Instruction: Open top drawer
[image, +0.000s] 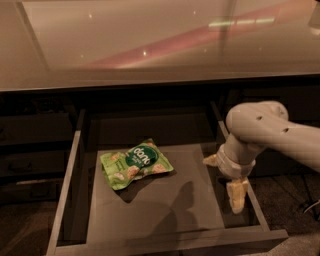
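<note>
"Since the top drawer (150, 220) stands pulled well out beneath the counter (150, 45), what's left?"

"Little, I judge; a snack bag (136, 164) lies inside, left of centre; the gripper (223, 180) hangs by the right wall, spread, holding nothing."

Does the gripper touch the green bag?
Apart. The camera view shows bare drawer floor between the bag and the gripper at its right side.

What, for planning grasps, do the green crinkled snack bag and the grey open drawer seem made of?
Green crinkled snack bag: likely glossy plastic film, judging by creases and sheen. Grey open top drawer: matte, perhaps painted metal or laminate. The gripper hangs over the drawer's right side.
</note>
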